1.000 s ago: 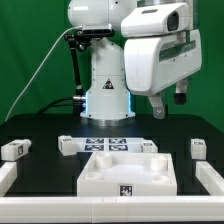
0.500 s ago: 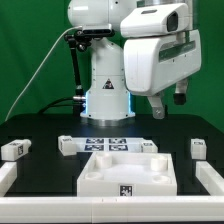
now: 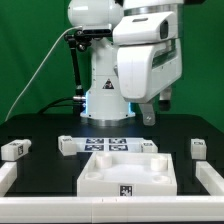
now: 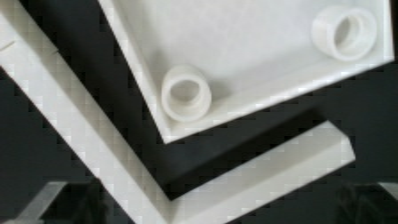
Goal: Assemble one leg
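**Open gripper high above the leg**

The gripper hangs with its fingers apart and empty, high over the table. A leg lies on the table just behind the panel, below the gripper in the exterior view, well apart from it.

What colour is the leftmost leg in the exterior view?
White, with a dark tag on one face; the leg shows best in the exterior view.

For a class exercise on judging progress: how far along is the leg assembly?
Done: nothing visible; all four legs lie loose on the table, none fitted to the panel. In hand: nothing; the gripper hangs open above them. Left: grasping one and fitting it to the panel.
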{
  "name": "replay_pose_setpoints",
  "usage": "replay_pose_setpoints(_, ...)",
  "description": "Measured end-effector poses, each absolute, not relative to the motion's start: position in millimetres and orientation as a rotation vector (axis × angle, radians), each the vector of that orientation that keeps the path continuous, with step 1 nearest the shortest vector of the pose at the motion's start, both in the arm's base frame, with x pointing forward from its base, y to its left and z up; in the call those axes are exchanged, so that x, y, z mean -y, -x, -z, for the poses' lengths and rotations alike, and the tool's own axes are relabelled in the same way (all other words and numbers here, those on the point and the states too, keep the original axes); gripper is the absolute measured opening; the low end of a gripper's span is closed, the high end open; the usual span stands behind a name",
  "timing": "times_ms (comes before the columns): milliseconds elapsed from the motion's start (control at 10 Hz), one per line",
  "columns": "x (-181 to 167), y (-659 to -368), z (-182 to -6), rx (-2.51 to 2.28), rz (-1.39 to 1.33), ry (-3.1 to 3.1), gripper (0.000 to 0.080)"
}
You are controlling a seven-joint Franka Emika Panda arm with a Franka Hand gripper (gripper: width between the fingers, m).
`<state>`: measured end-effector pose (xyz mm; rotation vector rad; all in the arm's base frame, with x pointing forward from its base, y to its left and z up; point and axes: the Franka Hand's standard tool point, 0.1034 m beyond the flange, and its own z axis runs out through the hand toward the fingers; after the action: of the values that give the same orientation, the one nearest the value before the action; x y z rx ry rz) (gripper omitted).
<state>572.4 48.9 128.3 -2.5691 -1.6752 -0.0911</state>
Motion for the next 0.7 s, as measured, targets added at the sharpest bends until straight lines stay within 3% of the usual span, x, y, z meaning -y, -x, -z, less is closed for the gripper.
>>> replay_pose_setpoints(400, -31.5, -553.6, -95.2, 1.824, 0.291, 2.586, 0.0650)
replay_pose_setpoints(700, -28.0, -553.1, -93.1, 1.805, 0.280, 2.594, 0.0650)
